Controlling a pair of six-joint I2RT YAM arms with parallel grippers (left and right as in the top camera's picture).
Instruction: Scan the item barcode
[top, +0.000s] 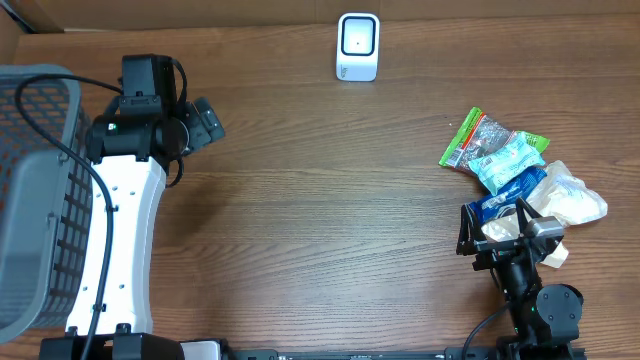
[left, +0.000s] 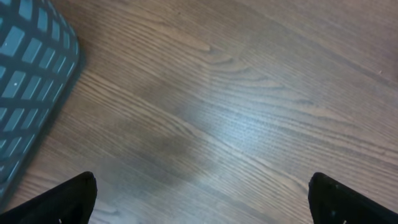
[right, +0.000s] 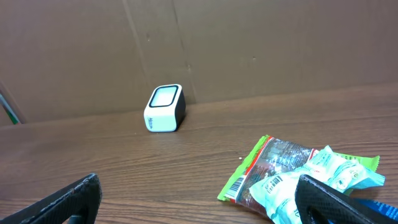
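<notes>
White scanner (right: 165, 107) beyond green packet (right: 272, 160).

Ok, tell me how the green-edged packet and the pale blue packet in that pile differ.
Colour: the green-edged packet has green borders around a dark speckled middle; the pale blue packet is light blue with white print. Stacking: the pale blue packet partly overlaps the green-edged packet. The green-edged packet shows a barcode at one corner; one shows on the pale blue packet too. Both are crinkly sealed packets in one pile.
</notes>
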